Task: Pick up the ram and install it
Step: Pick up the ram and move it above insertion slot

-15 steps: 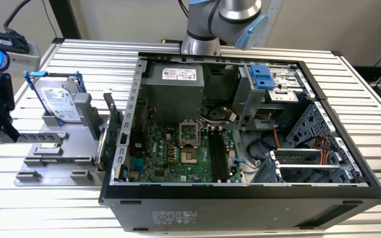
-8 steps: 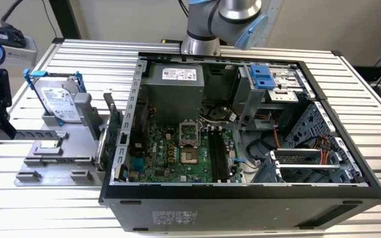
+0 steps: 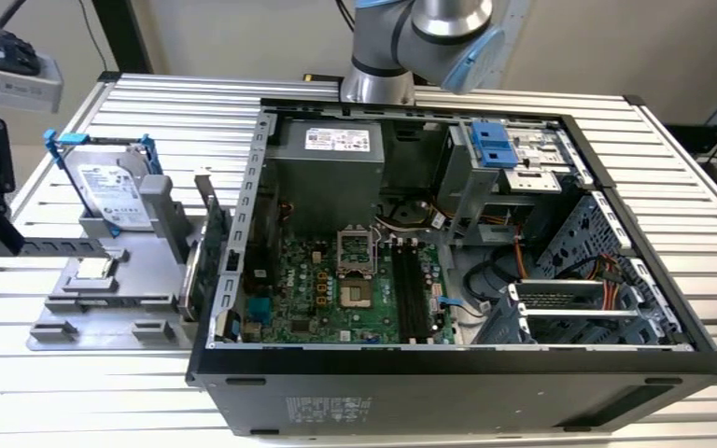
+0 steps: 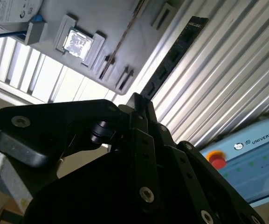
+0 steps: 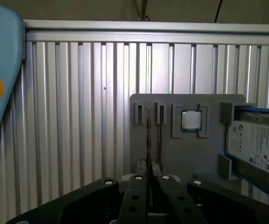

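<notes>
Ram [image 4: 171, 58] pinched near its middle in closed jaws: thin hold, so carry it square and steady.

Hard drive [image 3: 109, 191], CPU chip [image 5: 190, 120], grey tray [image 5: 185, 156]

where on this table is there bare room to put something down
Bare table slats lie on the camera side of the grey tray, beyond the tray by the far edge, and on the exterior view's right of the computer case. Crowded: inside the case, and the tray with its hard drive.
</notes>
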`<act>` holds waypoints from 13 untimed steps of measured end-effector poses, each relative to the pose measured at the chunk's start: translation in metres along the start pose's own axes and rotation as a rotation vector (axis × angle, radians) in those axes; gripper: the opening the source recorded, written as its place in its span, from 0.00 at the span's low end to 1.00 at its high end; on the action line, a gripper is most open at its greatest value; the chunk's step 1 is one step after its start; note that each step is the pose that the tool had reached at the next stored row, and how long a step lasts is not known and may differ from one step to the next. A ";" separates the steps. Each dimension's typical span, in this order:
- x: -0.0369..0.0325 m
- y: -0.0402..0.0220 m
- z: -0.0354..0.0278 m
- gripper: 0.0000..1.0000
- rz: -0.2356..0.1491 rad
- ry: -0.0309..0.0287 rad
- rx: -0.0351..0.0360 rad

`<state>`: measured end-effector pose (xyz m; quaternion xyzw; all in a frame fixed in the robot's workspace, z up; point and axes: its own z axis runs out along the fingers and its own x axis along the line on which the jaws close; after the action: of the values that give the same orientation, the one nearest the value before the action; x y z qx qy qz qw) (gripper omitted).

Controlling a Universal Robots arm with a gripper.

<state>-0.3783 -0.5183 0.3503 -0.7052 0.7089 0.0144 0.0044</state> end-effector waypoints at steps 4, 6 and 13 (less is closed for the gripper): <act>-0.0003 0.0002 -0.0080 0.00 0.000 0.0002 0.0000; -0.0004 0.0003 -0.0106 0.00 0.001 0.0010 0.0000; -0.0023 0.0005 -0.0244 0.00 0.001 0.0025 0.0004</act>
<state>-0.3784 -0.5166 0.3748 -0.7049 0.7091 0.0134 0.0036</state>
